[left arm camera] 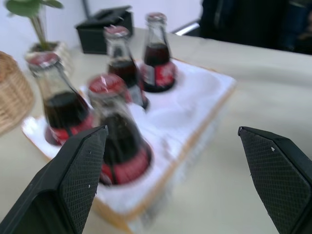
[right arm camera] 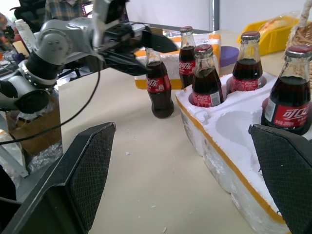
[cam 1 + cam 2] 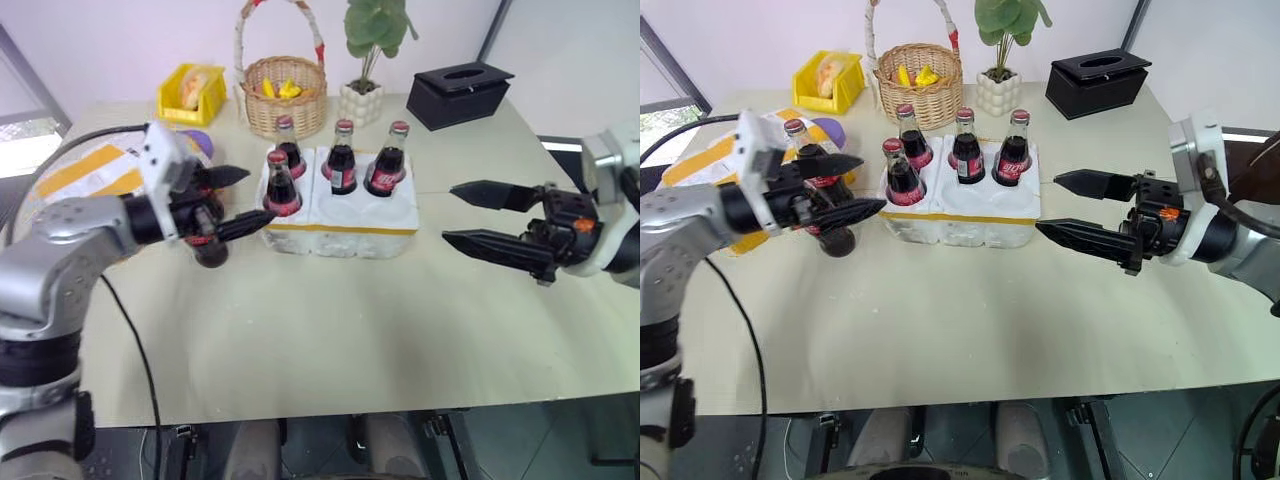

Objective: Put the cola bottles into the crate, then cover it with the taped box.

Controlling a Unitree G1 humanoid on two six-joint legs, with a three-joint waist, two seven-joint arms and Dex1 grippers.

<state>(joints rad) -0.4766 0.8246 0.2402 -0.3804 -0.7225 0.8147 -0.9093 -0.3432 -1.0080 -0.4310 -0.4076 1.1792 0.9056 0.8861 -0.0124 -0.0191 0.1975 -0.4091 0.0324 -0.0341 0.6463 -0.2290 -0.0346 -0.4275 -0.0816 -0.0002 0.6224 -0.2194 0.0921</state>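
Cola bottles (image 3: pixel 966 148): four stand in the crate's wells, three along the far row and one at the near left; two more stand on the table just left of the crate, behind the left gripper.
Crate (image 3: pixel 980 225): low white foam tray with a yellow band, mid-table toward the far edge; two near wells are empty.
Handling: I'd judge the glass bottles heavy for their size, slick and breakable; the straight body below the neck looks the surest hold. The foam crate looks light and easily nudged.
Left gripper (image 3: pixel 845 187): jaws spread wide, holding nothing, just in front of the loose bottles.
Right gripper (image 3: pixel 1080 207): wide open and empty, right of the crate.
Taped box (image 3: pixel 85 170): at the table's left edge, partly hidden by the left arm.
Around: wicker basket (image 3: pixel 925 85), yellow bin (image 3: pixel 825 80), potted plant (image 3: pixel 1002 60) and black tissue box (image 3: pixel 1097 82) along the far edge, clear of the work.
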